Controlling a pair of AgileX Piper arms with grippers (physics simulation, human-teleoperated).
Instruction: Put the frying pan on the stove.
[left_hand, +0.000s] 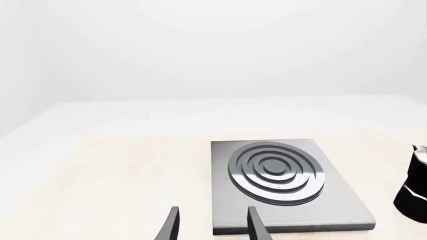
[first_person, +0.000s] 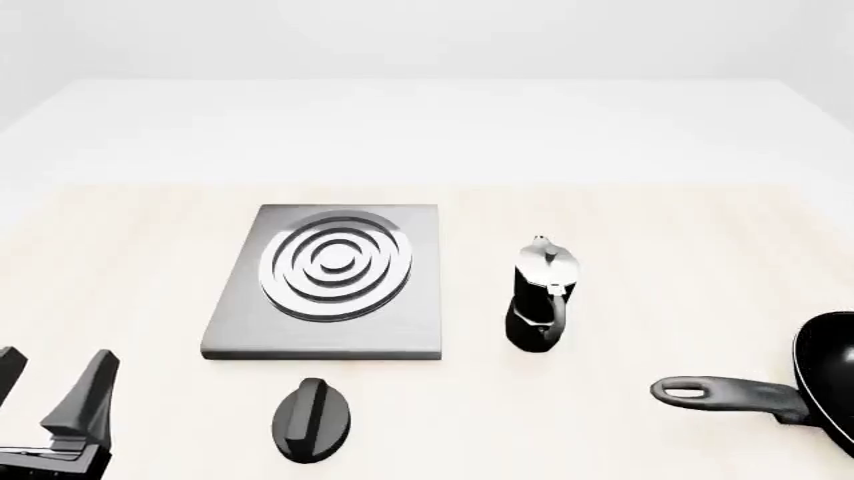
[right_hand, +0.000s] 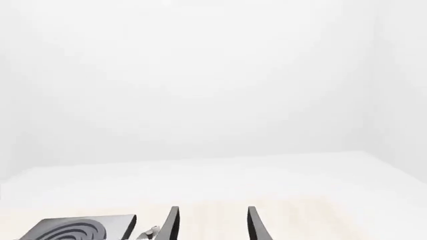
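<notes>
The frying pan lies at the table's right edge, partly cut off, its long grey handle pointing left. The stove is a grey slab with silver rings left of centre; it also shows in the left wrist view and as a corner in the right wrist view. My left gripper is open at the front left corner, well short of the stove, with nothing between its fingers. My right gripper is open and empty; the front view does not show it.
A black-and-silver moka pot stands between the stove and the pan, also at the edge of the left wrist view. A small black oval knob lies near the front edge, in front of the stove.
</notes>
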